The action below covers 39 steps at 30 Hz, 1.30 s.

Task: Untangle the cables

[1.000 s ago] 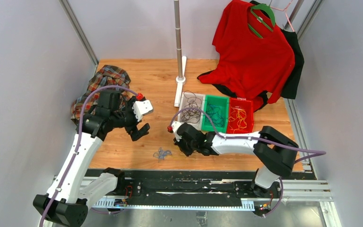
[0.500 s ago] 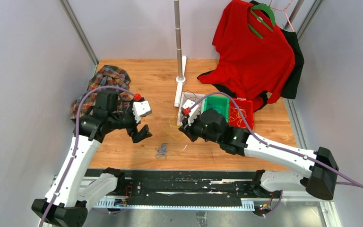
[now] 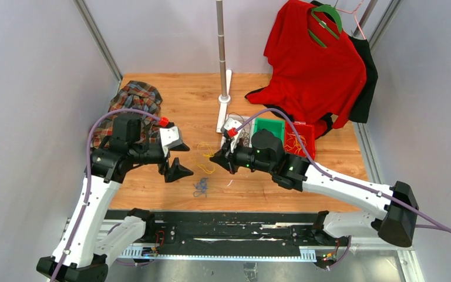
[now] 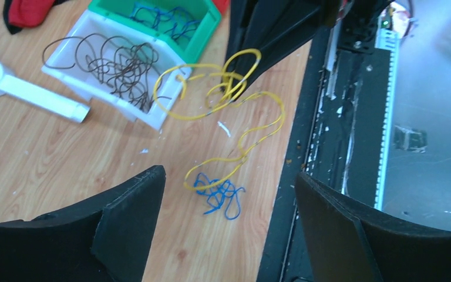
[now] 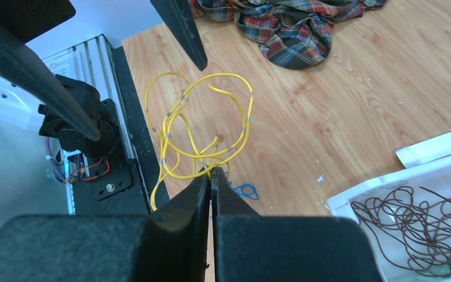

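Right hand point(image 5: 211, 174) is clenched on the yellow cable point(image 5: 249, 111), its two fingertips pressed flat together with the thin wire pinched between them. That hand sits above the middle of the wooden tabletop point(image 3: 182, 88), just left of the bins. The yellow cable hangs from the pinch in several loose loops. In the left wrist view its lowest end runs down to the blue cable point(image 4: 217, 195), a small knotted wad lying on the tabletop near the front edge. Whether the two are hooked together cannot be told.

Left hand point(image 3: 179, 160) is released, its fingers spread wide with nothing between them. It hovers left of the yellow loops and points toward them.

To the right, three bins stand side by side. The white bin point(image 4: 170, 113) is the leftmost and holds dark cables point(image 4: 123, 61) in loose coils. The green bin point(image 3: 268, 126) in the middle holds more blue wire. The red bin point(image 3: 305, 154) on the right holds yellow-orange wire.

At the far left of the tabletop lies a crumpled plaid cloth point(image 3: 135, 97). A pole point(image 3: 222, 53) on a white base stands at the far middle. A red shirt point(image 3: 317, 64) hangs at the far right on a green hanger point(image 3: 329, 17).
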Available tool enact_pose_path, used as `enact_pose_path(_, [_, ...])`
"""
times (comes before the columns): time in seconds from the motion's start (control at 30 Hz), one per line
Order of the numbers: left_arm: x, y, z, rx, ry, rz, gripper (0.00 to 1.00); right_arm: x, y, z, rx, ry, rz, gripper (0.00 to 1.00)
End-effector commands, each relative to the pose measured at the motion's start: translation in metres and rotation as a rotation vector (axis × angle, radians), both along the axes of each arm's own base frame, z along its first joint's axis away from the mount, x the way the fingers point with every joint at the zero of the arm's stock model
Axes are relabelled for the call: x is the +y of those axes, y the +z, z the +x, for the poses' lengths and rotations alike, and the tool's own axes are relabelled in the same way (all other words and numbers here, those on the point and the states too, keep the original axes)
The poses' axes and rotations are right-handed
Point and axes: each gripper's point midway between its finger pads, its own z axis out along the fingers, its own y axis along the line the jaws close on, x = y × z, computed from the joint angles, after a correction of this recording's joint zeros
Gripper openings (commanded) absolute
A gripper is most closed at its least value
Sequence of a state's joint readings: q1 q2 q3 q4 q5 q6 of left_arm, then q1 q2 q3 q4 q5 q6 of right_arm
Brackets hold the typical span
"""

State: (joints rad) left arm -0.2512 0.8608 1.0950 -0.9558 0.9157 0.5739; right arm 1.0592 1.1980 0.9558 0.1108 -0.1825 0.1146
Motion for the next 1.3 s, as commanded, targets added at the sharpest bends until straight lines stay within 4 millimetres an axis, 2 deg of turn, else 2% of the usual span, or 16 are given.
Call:
enact_pose_path(0.0, [-0.010, 0.018, -0.017, 0.032, -0.063, -0.083, 0.82, 0.014, 0.027, 0.000, 0.014, 0.025, 0.110, 0.01])
enact_pose_path(0.1, [-0.008, 0.016, -0.014, 0.021, -0.051, -0.066, 0.66, 0.018, 0.030, 0.001, 0.022, 0.029, 0.126, 0.01])
enact_pose_path(0.2, [-0.004, 0.011, -0.008, -0.006, -0.027, -0.034, 0.33, 0.016, 0.029, 0.008, 0.026, -0.016, 0.123, 0.01])
enact_pose_path(0.27, [-0.003, 0.009, -0.007, -0.019, -0.027, -0.024, 0.16, 0.012, 0.030, 0.014, 0.022, -0.058, 0.124, 0.01])
enact_pose_path(0.33, [-0.004, 0.009, -0.006, -0.004, -0.024, -0.028, 0.03, 0.010, 0.031, 0.019, 0.017, -0.085, 0.131, 0.01])
enact_pose_path(0.37, [-0.004, 0.009, -0.006, 0.008, -0.020, -0.031, 0.01, 0.009, 0.032, 0.021, 0.018, -0.096, 0.139, 0.01])
enact_pose_path(0.7, [-0.002, 0.015, -0.012, -0.004, -0.020, -0.028, 0.01, 0.007, 0.025, 0.040, 0.071, -0.222, 0.171, 0.04])
enact_pose_path(0.97, [0.001, 0.016, -0.015, -0.038, -0.036, -0.005, 0.01, 0.017, 0.024, 0.041, 0.144, -0.225, 0.224, 0.13])
enact_pose_path(1.13, [0.003, 0.013, -0.016, -0.047, -0.040, 0.009, 0.01, 0.015, 0.024, 0.045, 0.161, -0.254, 0.244, 0.18])
enact_pose_path(1.27, [0.003, 0.013, -0.019, -0.045, -0.053, 0.015, 0.01, 0.015, 0.023, 0.048, 0.182, -0.273, 0.264, 0.18])
